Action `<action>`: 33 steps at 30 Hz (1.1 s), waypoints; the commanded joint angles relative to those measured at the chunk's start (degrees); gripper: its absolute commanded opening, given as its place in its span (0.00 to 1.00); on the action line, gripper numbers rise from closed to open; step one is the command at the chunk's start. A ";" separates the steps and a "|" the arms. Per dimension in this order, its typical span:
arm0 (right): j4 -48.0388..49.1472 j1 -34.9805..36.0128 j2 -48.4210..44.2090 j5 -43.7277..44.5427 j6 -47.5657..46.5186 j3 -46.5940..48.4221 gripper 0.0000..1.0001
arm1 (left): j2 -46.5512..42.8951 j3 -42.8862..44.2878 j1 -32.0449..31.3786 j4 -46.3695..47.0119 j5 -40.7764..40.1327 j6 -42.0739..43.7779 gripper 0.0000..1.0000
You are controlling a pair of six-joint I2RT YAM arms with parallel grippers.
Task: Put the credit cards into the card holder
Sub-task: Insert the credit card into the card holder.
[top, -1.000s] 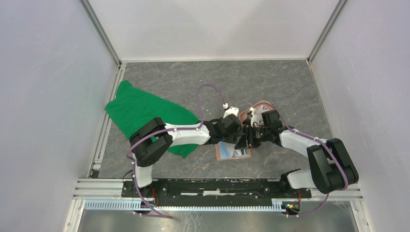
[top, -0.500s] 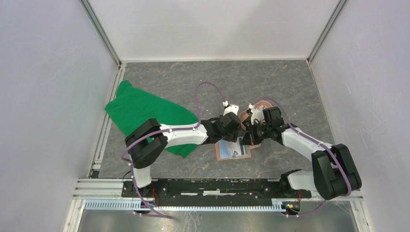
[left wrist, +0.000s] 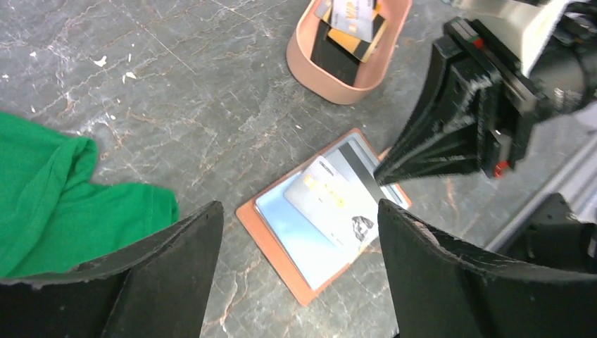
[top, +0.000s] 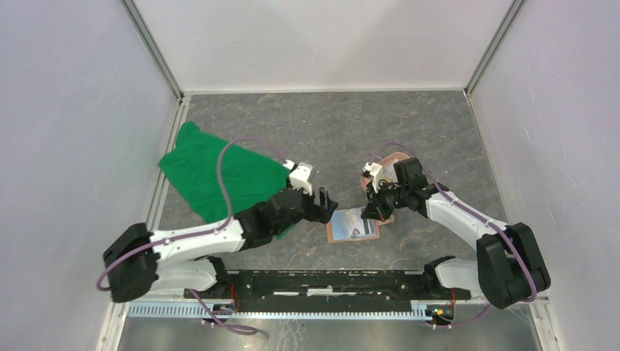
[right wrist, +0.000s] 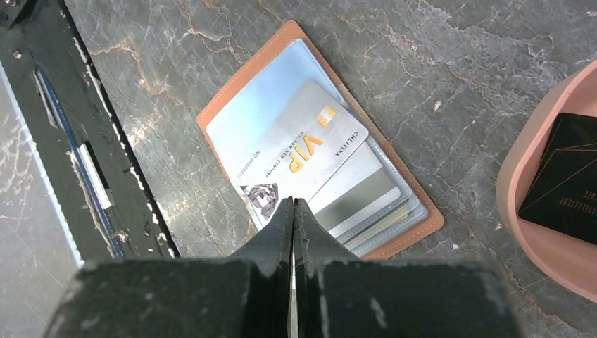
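The card holder (right wrist: 415, 204) lies open on the table, tan with pale pockets (left wrist: 288, 243) (top: 338, 235). A white VIP credit card (right wrist: 303, 151) lies slantwise over its pockets (left wrist: 331, 197), and a grey-striped card (right wrist: 359, 193) sits partly tucked under it. More credit cards (left wrist: 348, 28), one of them black (right wrist: 563, 179), lie in the pink tray (left wrist: 331, 81). My right gripper (right wrist: 293, 204) is shut, its tips a little above the white card's near edge (top: 374, 210). My left gripper (left wrist: 303, 274) is open and empty, left of the holder (top: 327, 206).
A green cloth (top: 219, 172) lies at the left, its edge near my left fingers (left wrist: 56, 183). The pink tray (top: 398, 157) stands just behind the holder, mostly under my right arm. The black base rail (right wrist: 77, 141) runs along the near table edge.
My left arm has pulled back to the left, away from the holder, and its gripper has opened wider. My right gripper has shut and now points down at the white card.
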 commanded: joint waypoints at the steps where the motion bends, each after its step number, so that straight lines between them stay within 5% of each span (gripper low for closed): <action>1: 0.51 0.67 0.80 1.32 -2.08 0.24 0.00 | -9.00 -9.53 0.19 13.74 4.30 0.48 0.87; 11: 1.11 2.45 4.52 4.74 -0.54 0.05 0.00 | -4.86 -19.94 0.63 29.32 14.30 -16.36 0.84; 20: 1.50 3.07 5.87 6.86 0.34 -0.31 0.00 | 8.76 -16.01 2.22 30.49 20.69 -21.25 0.78; 33: 2.13 4.55 8.53 3.79 1.83 0.43 0.00 | 14.65 -14.80 3.31 29.49 23.68 -23.10 0.67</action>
